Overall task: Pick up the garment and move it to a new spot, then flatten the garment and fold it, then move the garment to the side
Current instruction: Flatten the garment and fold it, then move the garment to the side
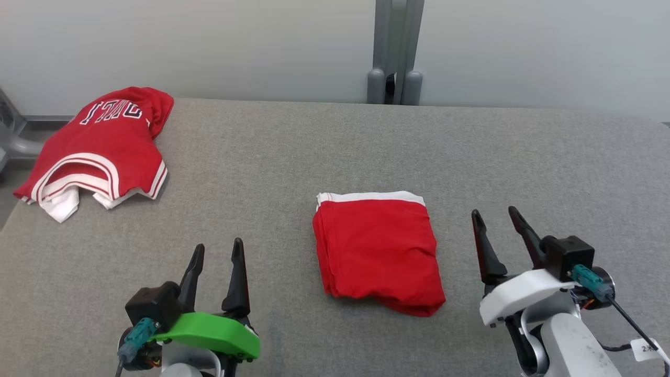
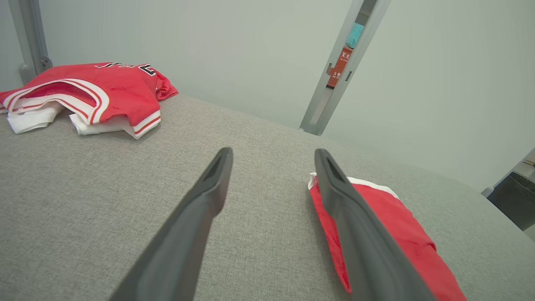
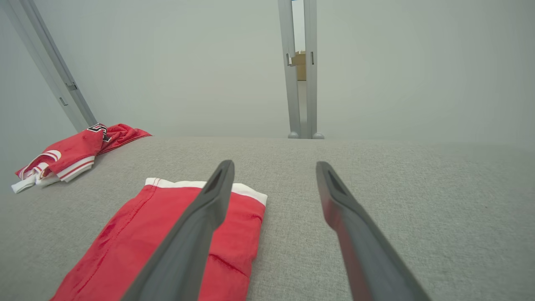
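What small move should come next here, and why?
Probably bring the right gripper in toward the folded red garment and grip its near edge. It lies folded on the grey table between that gripper and the left gripper, both open and empty, so only moving it aside seems left.

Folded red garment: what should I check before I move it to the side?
1. Fold finished: the folded red garment lies in a compact stack, white band at its far edge: ok.
2. The left gripper is open, empty and apart from the garment: ok.
3. The right gripper is open, empty and apart from the garment: ok.
4. Set-down room: the grey table is bare to the garment's right: ok.
5. The red jersey lies crumpled at the far left, apart from the garment: ok.
6. Lower layers lined up: cannot tell.
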